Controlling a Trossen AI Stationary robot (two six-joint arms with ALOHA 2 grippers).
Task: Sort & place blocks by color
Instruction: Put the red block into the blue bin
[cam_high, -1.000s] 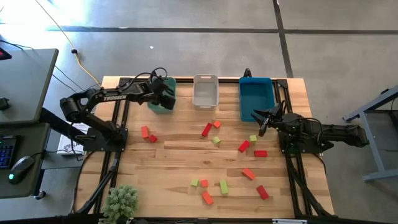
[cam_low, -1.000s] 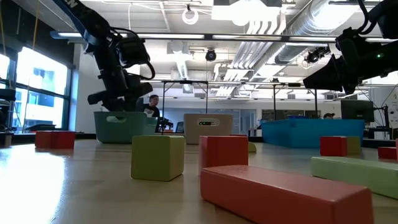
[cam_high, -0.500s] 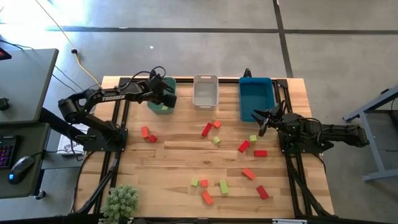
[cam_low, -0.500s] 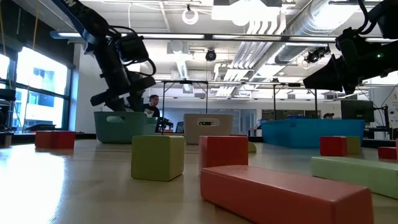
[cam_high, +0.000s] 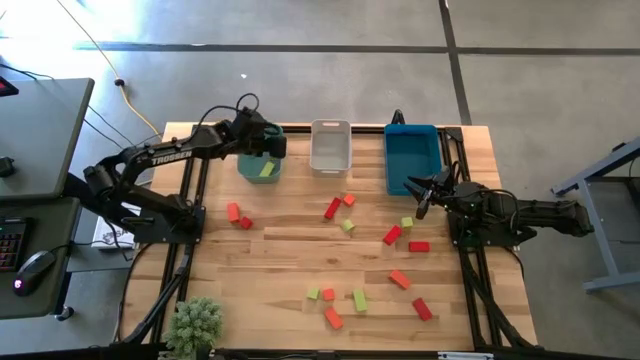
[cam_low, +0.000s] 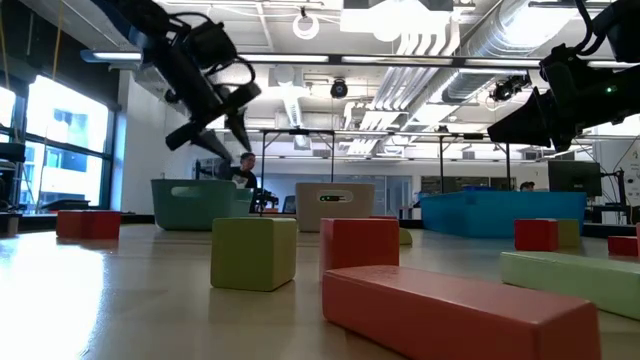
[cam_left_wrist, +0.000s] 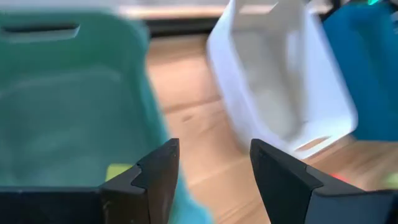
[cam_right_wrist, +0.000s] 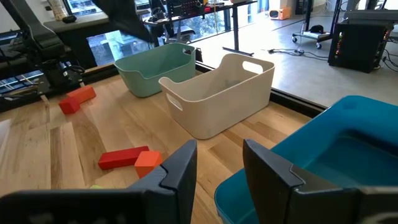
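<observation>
Left end effector (cam_high: 268, 140) has risen, empty; yellow-green block (cam_high: 266, 171) below.

The dark six-joint left arm reaches from the tabletop's left edge toward its far edge, where the left gripper (cam_high: 268, 143) hangs raised, fingers (cam_left_wrist: 155, 180) spread apart and empty. The dark right arm extends inward from the right edge; the right gripper (cam_high: 420, 192) hovers with its fingers (cam_right_wrist: 180, 168) slightly parted, holding nothing.

Green bin (cam_high: 258, 163), white bin (cam_high: 330, 146) and blue bin (cam_high: 412, 157) line my far edge; plant (cam_high: 195, 323) near-left.
</observation>
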